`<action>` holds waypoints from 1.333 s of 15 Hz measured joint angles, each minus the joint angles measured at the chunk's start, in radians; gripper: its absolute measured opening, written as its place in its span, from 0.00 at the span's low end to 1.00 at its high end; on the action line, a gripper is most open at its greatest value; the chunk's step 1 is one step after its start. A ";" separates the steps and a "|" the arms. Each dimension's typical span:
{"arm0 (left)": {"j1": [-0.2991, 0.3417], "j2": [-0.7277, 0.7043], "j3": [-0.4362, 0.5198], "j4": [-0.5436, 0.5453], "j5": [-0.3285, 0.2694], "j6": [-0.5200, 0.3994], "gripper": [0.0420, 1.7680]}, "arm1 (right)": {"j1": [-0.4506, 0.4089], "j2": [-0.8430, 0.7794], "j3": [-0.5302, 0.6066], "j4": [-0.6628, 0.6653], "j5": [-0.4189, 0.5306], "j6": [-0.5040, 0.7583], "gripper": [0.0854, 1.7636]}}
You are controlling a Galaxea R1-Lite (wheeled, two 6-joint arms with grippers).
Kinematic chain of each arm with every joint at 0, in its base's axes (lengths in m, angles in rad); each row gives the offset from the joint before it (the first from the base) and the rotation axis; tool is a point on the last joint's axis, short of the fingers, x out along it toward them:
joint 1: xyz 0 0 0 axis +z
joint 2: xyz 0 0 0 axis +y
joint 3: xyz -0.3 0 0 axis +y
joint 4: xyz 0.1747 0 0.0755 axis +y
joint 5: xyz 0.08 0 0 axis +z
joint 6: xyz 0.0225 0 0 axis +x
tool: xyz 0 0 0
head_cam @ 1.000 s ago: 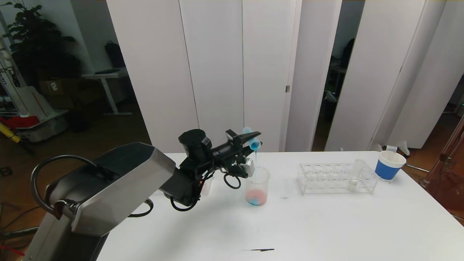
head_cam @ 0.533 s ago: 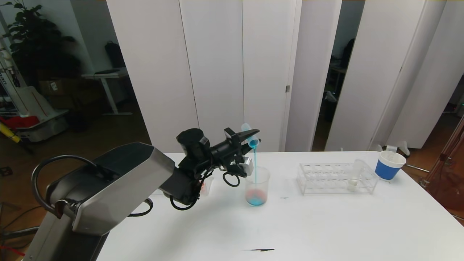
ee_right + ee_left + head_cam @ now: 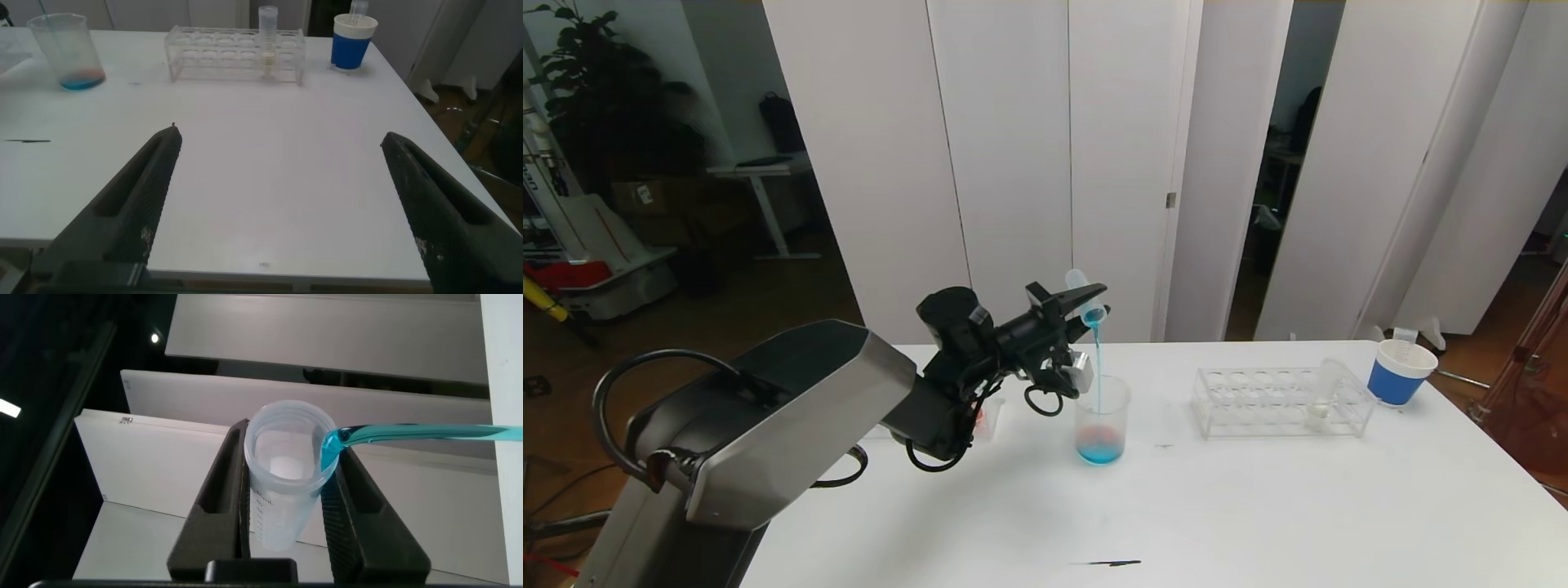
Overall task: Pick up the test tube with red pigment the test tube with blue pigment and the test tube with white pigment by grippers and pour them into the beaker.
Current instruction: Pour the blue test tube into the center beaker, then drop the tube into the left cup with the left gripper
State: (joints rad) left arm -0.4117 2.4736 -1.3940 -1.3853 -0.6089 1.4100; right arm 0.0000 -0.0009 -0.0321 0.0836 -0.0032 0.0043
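Since a second ago the left gripper (image 3: 1089,300) has tipped the test tube with blue pigment (image 3: 1085,295) further, and what was a faint trickle is now a solid cyan stream, while the blue layer in the beaker (image 3: 1102,420) has spread over the pinkish-red liquid at its bottom. Both fingers (image 3: 222,483) are clamped against the sides of the tube, which lies mouth-down past the fingertips with only a little blue left at its rim; the left wrist view shows the tube (image 3: 286,465) nearly drained, liquid running off its lip. Directly below the gripper stands the beaker, upright on the white table (image 3: 1258,506), catching the stream. Just behind the left arm a small clear tube with an orange-red trace (image 3: 985,416) stands on the table. Well off to the gripper's right sits a clear rack (image 3: 1278,400) holding the test tube with white pigment (image 3: 1321,398), leaning, with cream liquid at its base. Beyond the rack is a white paper cup with a blue sleeve (image 3: 1398,371) with a clear tube inside. Low over the near table, the right gripper (image 3: 286,196) hangs with its jaws spread wide, gripping nothing
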 joint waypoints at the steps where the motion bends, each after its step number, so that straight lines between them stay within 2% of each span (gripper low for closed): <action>1: 0.001 0.000 0.003 0.000 0.000 0.002 0.31 | 0.000 0.000 0.000 0.000 0.000 0.000 0.99; 9: 0.008 -0.006 0.006 -0.003 -0.003 0.042 0.31 | 0.000 0.000 0.000 0.000 0.000 0.000 0.99; 16: 0.006 -0.012 0.007 0.006 0.000 0.042 0.31 | 0.000 0.000 0.000 0.000 0.001 0.000 0.99; 18: 0.006 -0.021 0.005 -0.004 0.019 0.010 0.31 | 0.000 0.000 0.000 0.000 0.000 0.000 0.99; 20: -0.001 -0.041 0.007 0.002 0.098 -0.032 0.31 | 0.000 0.000 0.000 0.000 0.000 0.000 0.99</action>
State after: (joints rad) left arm -0.4126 2.4328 -1.3868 -1.3830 -0.5109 1.3783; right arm 0.0000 -0.0009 -0.0321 0.0836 -0.0032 0.0047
